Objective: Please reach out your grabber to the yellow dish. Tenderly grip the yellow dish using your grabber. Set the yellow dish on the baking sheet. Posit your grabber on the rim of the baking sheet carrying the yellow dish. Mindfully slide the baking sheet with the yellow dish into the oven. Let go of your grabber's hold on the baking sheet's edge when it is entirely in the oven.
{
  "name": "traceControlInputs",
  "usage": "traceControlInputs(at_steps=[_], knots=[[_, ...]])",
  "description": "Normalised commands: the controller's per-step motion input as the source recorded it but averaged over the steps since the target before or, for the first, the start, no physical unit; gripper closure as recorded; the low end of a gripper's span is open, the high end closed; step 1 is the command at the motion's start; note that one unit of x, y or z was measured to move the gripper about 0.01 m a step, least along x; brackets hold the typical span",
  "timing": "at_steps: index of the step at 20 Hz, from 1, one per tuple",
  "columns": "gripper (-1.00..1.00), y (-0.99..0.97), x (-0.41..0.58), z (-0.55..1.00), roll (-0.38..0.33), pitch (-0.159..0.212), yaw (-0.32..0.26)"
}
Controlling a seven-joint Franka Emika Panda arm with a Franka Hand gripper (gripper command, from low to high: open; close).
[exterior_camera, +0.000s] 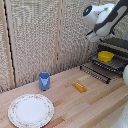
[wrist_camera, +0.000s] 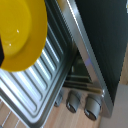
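Observation:
The yellow dish (exterior_camera: 105, 56) rests upright on the baking sheet (exterior_camera: 114, 64), a dark barred tray sticking out of the oven (exterior_camera: 119, 46) at the exterior view's right. The oven's door (exterior_camera: 95, 73) hangs dropped down in front. My grabber (exterior_camera: 93, 36) hovers above the dish, toward the exterior view's left of it, and does not touch it; its fingers are too small to make out. The wrist view looks down on the yellow dish (wrist_camera: 20, 35), the ribbed baking sheet (wrist_camera: 42, 82) and the oven's knobs (wrist_camera: 91, 106). Only a dark sliver shows at that picture's edge.
On the wooden table stand a blue cup (exterior_camera: 44, 80), a flat orange-yellow block (exterior_camera: 79, 87) and a large white plate (exterior_camera: 31, 110) with a patterned rim. A woven screen backs the table. A white object (exterior_camera: 125, 75) sits at the right edge.

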Motion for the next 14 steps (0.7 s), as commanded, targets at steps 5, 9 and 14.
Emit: traceControlInputs(at_steps=[5,9,14], knots=[[-1.00,0.25,-0.098,0.00,-0.186,0.282,0.195],[-1.00,0.21,-0.154,-0.02,-0.205,0.291,0.194],[-1.00,0.14,-0.043,-0.27,-0.256,0.221,0.190]])
